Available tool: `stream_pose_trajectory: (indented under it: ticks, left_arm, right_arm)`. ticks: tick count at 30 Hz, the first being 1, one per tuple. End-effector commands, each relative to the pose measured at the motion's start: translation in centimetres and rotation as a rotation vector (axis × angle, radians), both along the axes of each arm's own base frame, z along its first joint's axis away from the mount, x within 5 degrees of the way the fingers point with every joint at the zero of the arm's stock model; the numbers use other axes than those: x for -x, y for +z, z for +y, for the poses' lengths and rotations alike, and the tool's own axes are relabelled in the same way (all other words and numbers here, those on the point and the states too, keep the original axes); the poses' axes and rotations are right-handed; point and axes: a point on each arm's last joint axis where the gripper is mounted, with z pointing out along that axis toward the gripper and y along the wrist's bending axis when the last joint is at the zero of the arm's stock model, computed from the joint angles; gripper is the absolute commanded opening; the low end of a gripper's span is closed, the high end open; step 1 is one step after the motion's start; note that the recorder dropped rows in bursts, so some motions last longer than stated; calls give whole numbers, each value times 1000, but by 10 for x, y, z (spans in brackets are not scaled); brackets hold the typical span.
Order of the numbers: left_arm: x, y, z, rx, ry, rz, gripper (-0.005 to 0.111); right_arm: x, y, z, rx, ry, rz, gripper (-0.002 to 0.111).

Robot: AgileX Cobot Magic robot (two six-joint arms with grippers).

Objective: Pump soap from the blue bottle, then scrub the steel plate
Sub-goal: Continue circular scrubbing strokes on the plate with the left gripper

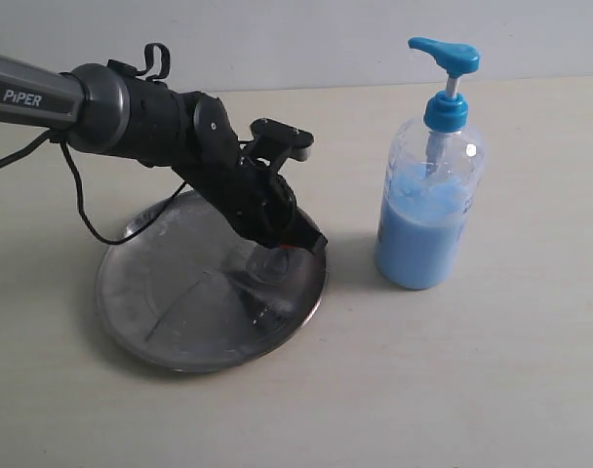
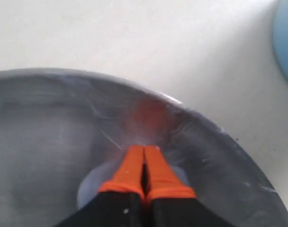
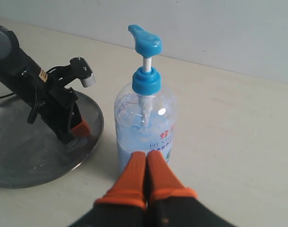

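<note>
Steel plate (image 1: 145, 317): left gripper (image 2: 144, 150) pressed together, tips on plate's surface. Blue bottle (image 1: 428, 229): upright just beside plate. Right gripper (image 3: 146, 156): pressed together, empty, off plate.

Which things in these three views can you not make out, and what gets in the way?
- Right wrist view: the right gripper hides part of the blue bottle; its label too small to read.
- Exterior view: right gripper outside the frame.
- Left wrist view: bottle a blurred sliver cut by the edge; left gripper covers part of the soap on the steel plate.
</note>
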Motion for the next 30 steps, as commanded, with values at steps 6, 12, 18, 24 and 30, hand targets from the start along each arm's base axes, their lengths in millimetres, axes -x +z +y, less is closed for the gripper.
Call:
stream_pose_trajectory:
  ticks: [6,12,18,24,30]
  left_arm:
    - [8,-23,14,-171,-101,44,0]
    - [14,-25,21,-256,-143,106,0]
    - [21,-26,26,-311,-163,180,0]
    - [27,-26,29,-334,-167,256,0]
    - [32,-25,24,-269,-119,319,0]
  right_arm:
    - [0,-1,1,-3,9,-11,0]
    - [0,-1,1,-3,9,-11,0]
    - [0,-1,1,-3,9,-11,0]
    - [0,-1,1,-5,9,-10,0]
    - [0,-1,1,-6,10,-9,0]
